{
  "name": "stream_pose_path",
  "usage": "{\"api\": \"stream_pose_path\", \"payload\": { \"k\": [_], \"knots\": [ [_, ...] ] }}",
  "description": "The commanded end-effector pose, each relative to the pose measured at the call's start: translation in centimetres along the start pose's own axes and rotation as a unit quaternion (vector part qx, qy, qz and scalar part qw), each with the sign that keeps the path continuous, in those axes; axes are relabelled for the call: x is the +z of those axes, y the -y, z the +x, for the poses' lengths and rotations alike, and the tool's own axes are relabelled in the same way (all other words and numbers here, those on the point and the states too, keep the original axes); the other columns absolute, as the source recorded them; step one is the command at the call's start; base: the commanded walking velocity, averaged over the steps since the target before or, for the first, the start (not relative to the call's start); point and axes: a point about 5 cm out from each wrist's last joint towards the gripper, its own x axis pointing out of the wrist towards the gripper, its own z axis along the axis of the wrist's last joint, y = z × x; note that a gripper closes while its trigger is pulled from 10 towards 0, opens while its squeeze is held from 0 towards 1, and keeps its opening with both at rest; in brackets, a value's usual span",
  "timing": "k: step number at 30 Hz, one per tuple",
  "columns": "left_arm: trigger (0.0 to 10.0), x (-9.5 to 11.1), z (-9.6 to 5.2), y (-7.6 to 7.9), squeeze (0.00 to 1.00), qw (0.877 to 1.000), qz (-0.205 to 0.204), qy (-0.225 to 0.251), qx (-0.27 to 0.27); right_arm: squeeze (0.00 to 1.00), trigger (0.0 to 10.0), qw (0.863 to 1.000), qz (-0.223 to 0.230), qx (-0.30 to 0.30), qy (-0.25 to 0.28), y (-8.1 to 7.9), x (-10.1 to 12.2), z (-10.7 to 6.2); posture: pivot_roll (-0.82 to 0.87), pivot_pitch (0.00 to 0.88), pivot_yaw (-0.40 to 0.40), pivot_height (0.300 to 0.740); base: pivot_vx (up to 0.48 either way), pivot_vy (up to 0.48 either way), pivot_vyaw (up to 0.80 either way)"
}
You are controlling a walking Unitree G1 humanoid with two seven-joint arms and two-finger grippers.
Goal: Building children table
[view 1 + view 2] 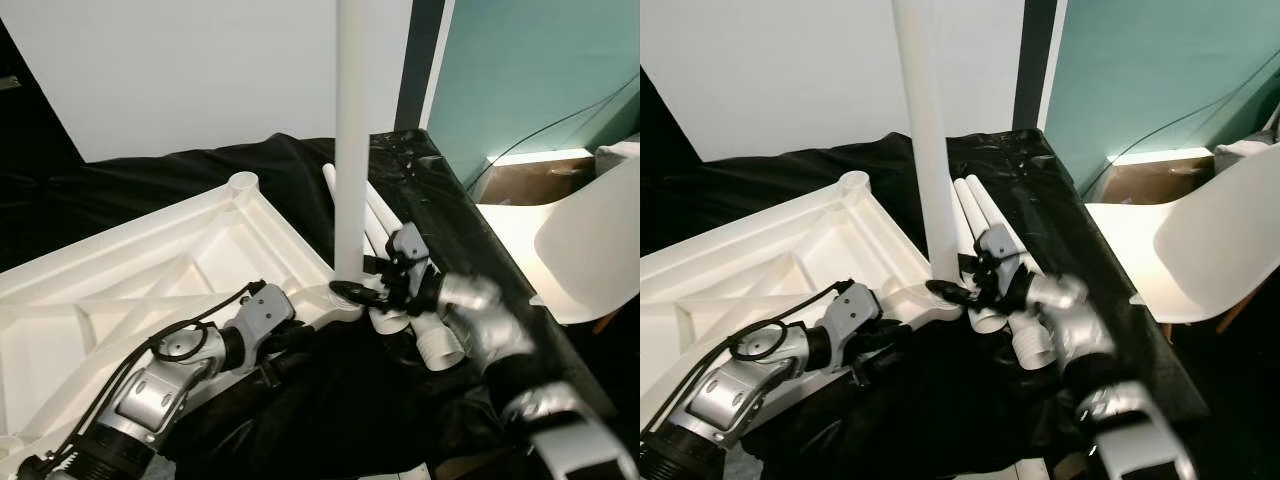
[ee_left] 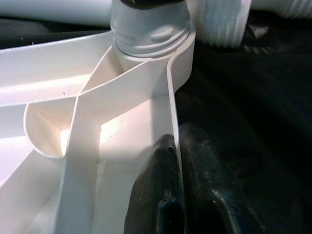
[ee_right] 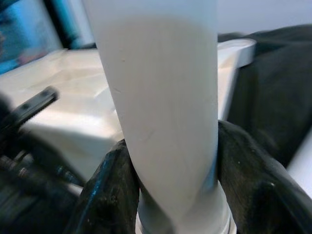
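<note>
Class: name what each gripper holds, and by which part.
Right gripper: upright table leg, near its base. Left gripper: the upturned tabletop, by its edge wall.

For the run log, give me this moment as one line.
right gripper: shut on upright leg at corner socket | left gripper: clamps tabletop rim | spare legs: lying beside

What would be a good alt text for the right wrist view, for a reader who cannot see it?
The right gripper has its two black fingers closed around a smooth white plastic table leg standing upright. Behind it lies the white plastic tabletop, underside up, on black cloth.
</note>
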Motion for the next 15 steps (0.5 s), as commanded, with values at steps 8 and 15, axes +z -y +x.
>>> {"api": "stream_pose_path", "payload": {
  "k": [8, 15],
  "knots": [
    [10.0, -1.64, 1.11, 2.35, 0.0, 0.995, -0.027, -0.029, -0.088, 0.0, 0.0, 0.966, -0.007, -0.232, 0.114, 0.37, 3.15, 1.52, 0.06, 0.0, 0.01, 0.74, 0.0, 0.0, 0.0],
    [10.0, -1.61, 1.13, 2.31, 0.0, 0.995, -0.026, -0.029, -0.088, 0.0, 0.0, 0.96, -0.007, -0.256, 0.115, 0.28, 3.36, 1.61, 0.06, 0.0, 0.006, 0.74, 0.0, 0.0, 0.0]
  ]
}}
